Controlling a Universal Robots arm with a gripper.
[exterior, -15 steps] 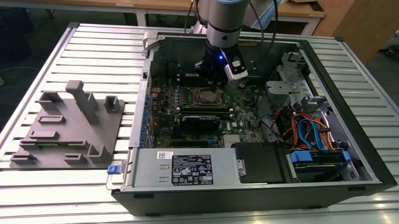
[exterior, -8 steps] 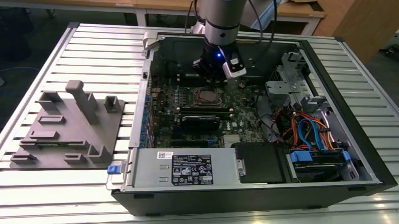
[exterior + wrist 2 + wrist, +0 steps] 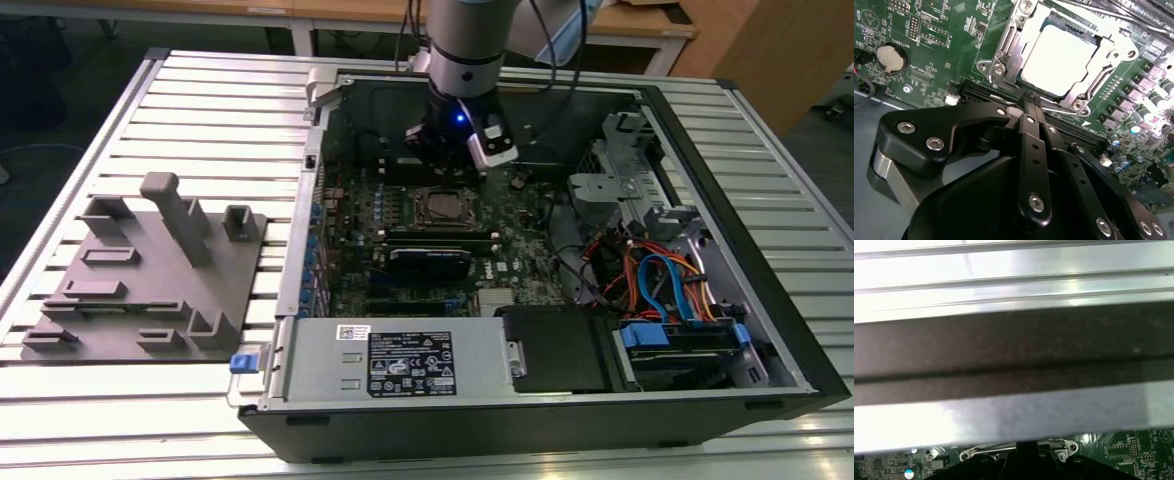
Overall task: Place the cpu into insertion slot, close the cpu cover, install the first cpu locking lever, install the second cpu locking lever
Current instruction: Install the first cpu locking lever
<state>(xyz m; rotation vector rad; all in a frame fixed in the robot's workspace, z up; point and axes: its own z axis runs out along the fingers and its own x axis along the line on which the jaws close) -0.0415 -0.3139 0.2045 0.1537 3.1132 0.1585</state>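
We found the arm (image 3: 463,45) pointing straight down, gripper (image 3: 1028,100) fingers together beside the cpu cover (image 3: 1004,47). They pinched nothing.

cpu (image 3: 1059,57): pale matt metal top; cpu cover (image 3: 1005,44): shiny silver metal; fingers (image 3: 1031,147): smooth matt black.

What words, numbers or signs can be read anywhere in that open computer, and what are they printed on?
On the silver power supply, a black-and-white label: print too small to read.
On the green motherboard, white lettering: "BATTERY" beside the coin cell; mostly too blurred to read reliably.
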